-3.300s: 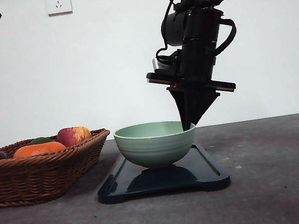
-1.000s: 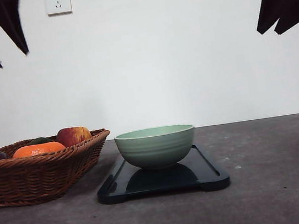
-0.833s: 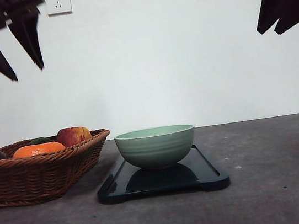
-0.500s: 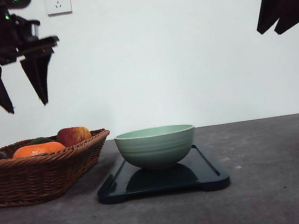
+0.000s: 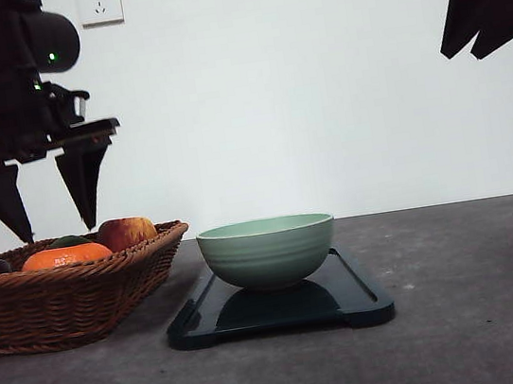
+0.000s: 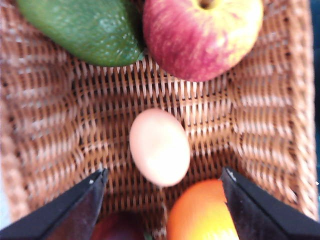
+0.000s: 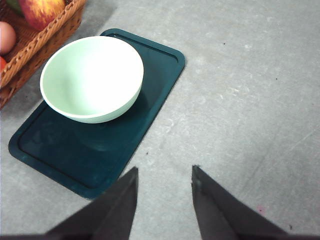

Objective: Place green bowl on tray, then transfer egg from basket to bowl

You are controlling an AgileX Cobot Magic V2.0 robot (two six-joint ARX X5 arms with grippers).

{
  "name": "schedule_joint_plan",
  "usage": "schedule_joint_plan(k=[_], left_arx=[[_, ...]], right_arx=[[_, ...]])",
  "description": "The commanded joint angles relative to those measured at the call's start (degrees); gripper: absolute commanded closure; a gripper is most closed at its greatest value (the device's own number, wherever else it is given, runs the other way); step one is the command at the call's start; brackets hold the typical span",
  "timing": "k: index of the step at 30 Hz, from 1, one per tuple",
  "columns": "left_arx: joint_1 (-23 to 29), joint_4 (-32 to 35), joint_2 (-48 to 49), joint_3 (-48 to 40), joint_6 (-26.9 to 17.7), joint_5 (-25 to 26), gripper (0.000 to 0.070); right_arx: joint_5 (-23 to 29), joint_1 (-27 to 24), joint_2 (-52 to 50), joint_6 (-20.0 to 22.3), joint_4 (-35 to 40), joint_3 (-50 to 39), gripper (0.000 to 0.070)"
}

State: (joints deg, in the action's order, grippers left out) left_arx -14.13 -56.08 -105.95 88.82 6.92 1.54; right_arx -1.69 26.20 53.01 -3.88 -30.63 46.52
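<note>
The green bowl (image 5: pixel 268 251) sits empty on the tray (image 5: pixel 357 298) at the frame's lower centre. At left, the left gripper (image 5: pixel 48 204) hangs over the basket (image 5: pixel 71 299), jaws spread wide. The wrist view shows the egg (image 6: pixel 159 147) lying on the weave between the two open fingers (image 6: pixel 70 215), beside an apple (image 6: pixel 202 35). The right gripper (image 7: pixel 162 197) is open above the bare counter (image 7: pixel 250 100).
</note>
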Motion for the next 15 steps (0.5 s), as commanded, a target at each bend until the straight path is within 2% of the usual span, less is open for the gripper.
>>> schedule_joint_plan(k=[1,15], left_arx=[[-0.3,0.4,-2.1,1.4,0.2,-0.2,0.0229],[-0.4,1.8,-6.0,1.4,0.5,-0.2,0.0231]], right_arx=[[0.1,0.2,0.5,-0.2,0.6,0.3,0.0490],[0.3,0.2,0.5,-0.2,0.6,0.3,0.0490]])
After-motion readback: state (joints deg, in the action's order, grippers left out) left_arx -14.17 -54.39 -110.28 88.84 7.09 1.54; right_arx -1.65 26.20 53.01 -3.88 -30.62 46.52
